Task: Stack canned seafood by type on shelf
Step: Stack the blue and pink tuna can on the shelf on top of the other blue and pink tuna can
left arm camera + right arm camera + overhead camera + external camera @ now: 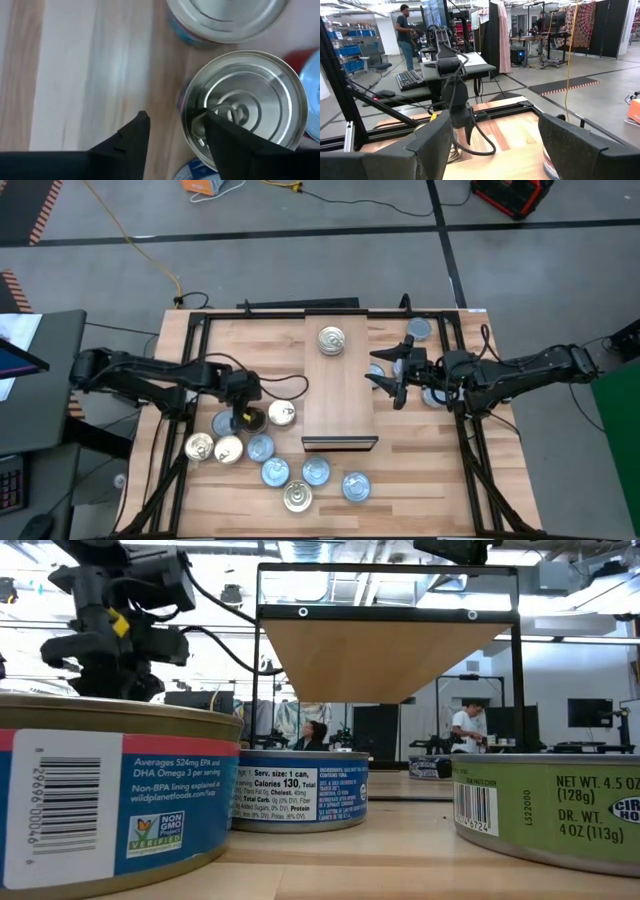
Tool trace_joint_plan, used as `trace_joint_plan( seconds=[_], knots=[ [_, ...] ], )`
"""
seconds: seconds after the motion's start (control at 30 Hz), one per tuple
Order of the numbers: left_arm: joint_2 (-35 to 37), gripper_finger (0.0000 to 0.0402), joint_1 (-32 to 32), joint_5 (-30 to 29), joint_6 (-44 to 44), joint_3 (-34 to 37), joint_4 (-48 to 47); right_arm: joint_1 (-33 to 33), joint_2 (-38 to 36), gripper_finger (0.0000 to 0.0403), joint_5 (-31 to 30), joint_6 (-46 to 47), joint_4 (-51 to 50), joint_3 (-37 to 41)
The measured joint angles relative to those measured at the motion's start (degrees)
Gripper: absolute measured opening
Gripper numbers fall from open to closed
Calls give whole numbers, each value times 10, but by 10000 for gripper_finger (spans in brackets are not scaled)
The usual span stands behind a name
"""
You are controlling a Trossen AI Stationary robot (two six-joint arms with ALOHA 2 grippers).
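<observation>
Two sets of jaws are in play. The left gripper (243,420) points down over the cluster of tins on the left side of the worktop (430,470), its jaws partly spread; in the left wrist view one fingertip (210,120) sits on the rim of a silver-topped tin (247,102) while the other hangs over bare wood beside it, so nothing is clamped. Another silver tin (225,20) lies just beyond that one, and a blue-topped tin shows at the edge. The right gripper (393,377) is held level just beside the right edge of the shelf (340,405), jaws spread wide and holding nothing. The shelf, a light-wood board with a dark front edge, runs down the middle of the worktop and carries one silver-topped tin (332,340) near its far end. Around the left gripper lie more tins: a silver one (282,413) near the shelf, two gold-topped ones (200,447) to the left, and blue-topped ones (316,472) trailing toward the front. A few more tins (420,329) sit on the right, near the right arm. In the low view a blue-labelled tin (300,790) stands before the shelf, and people show in the room behind.
</observation>
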State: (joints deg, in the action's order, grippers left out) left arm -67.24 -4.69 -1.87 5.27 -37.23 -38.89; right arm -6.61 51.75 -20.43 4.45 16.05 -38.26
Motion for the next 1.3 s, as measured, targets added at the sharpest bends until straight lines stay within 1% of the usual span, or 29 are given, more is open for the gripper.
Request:
trace_joint_plan(
  seconds=[0.1,0.27,0.3,0.47,0.67,0.77,0.87,1.07,1.2,1.3],
  knots=[
    [-2,129,-23,0,0,0,-1,0,0,317,0,0,-1,0],
    [-2,24,-62,0,-2,-1,-4,0,0,317,0,0,-1,0],
    [-2,13,-68,-2,-2,-1,-5,0,0,317,0,0,-1,0],
    [-2,3,-98,-51,11,-1,-12,0,0,317,0,0,-2,0],
    [-2,1,-139,-54,16,-1,-14,0,7,317,0,1,-1,0],
    [-2,0,-163,-92,29,0,-21,0,12,317,0,1,-1,0],
    [-3,0,-185,-106,32,0,-23,0,12,317,0,3,0,0],
    [-3,0,-222,-157,46,1,-30,0,12,317,0,5,0,0],
    [-3,0,-246,-163,51,1,-30,0,12,317,0,7,-1,0],
    [-3,0,-259,-145,47,1,-27,0,12,317,0,6,-1,0]
  ],
)
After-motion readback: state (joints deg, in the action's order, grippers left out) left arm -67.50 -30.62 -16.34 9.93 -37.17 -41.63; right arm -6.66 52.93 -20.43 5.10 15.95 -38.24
